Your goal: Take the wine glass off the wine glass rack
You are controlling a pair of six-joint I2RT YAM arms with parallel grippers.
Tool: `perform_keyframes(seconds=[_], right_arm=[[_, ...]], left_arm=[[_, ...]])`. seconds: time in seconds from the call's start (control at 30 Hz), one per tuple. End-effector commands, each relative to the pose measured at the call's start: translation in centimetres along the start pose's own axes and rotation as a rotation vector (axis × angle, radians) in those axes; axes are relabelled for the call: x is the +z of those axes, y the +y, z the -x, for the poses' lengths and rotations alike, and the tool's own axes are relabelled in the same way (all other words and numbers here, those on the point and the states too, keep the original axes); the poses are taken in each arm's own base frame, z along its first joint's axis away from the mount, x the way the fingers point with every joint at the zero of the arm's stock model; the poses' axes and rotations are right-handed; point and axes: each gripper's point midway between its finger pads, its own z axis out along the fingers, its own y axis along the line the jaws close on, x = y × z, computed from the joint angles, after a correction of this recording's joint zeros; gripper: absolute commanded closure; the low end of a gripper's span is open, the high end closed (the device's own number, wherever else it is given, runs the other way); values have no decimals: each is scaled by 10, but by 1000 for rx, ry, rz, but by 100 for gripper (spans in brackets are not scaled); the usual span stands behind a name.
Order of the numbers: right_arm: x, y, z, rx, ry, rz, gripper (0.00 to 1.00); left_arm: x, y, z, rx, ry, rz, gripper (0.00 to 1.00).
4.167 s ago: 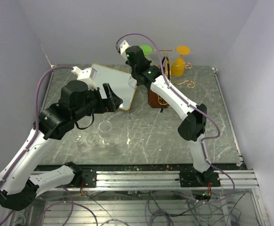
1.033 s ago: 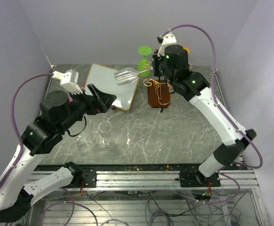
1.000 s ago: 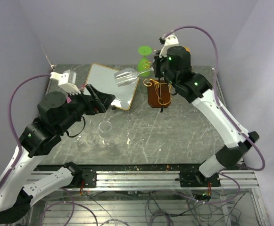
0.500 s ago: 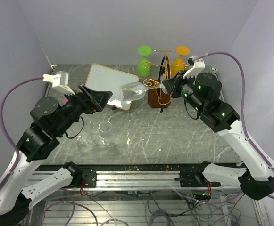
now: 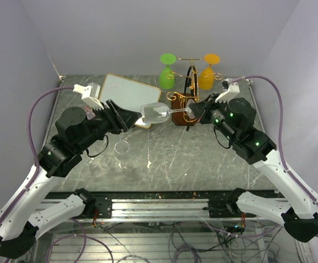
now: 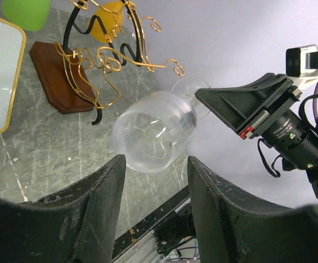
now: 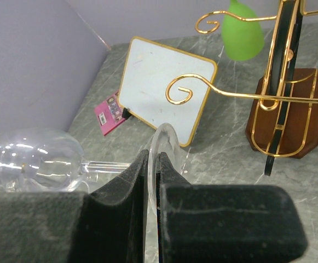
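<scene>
A clear wine glass (image 5: 156, 113) lies on its side in the air over the table, away from the wine glass rack (image 5: 189, 90). My right gripper (image 5: 194, 111) is shut on the glass's round foot (image 7: 167, 147). The stem runs left to the bowl (image 7: 33, 164). My left gripper (image 5: 130, 118) is open, and the rim end of the bowl (image 6: 153, 131) sits just between its fingertips (image 6: 110, 170) without visible contact. The rack, gold wire on a brown wooden block (image 6: 57, 76), stands behind the glass.
A green glass (image 5: 168, 74) and an orange glass (image 5: 208, 74) hang on the rack. A gold-framed white board (image 5: 123, 96) lies at the back left with a pink card (image 7: 110, 112) beside it. Another clear glass (image 5: 122, 150) stands on the table under my left arm.
My right arm has carried the clear glass off the rack, forward and slightly up. My left gripper has moved only a little and its jaws have narrowed.
</scene>
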Motion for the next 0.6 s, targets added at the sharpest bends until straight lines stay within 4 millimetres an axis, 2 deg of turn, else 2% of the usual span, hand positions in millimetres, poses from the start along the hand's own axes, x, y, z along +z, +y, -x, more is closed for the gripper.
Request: perform_keyframes(seconds=[0.0, 0.17, 0.37, 0.57], right_arm=[[-14, 9, 40, 76, -157, 30, 100], [-18, 13, 45, 70, -167, 51, 100], [-22, 19, 45, 47, -169, 90, 100], [-27, 26, 43, 11, -168, 143, 100]], left_arm=[[-3, -15, 2, -27, -11, -75, 41], [1, -14, -2, -40, 1, -77, 40], [12, -4, -12, -66, 47, -22, 42], [24, -3, -22, -86, 100, -19, 46]])
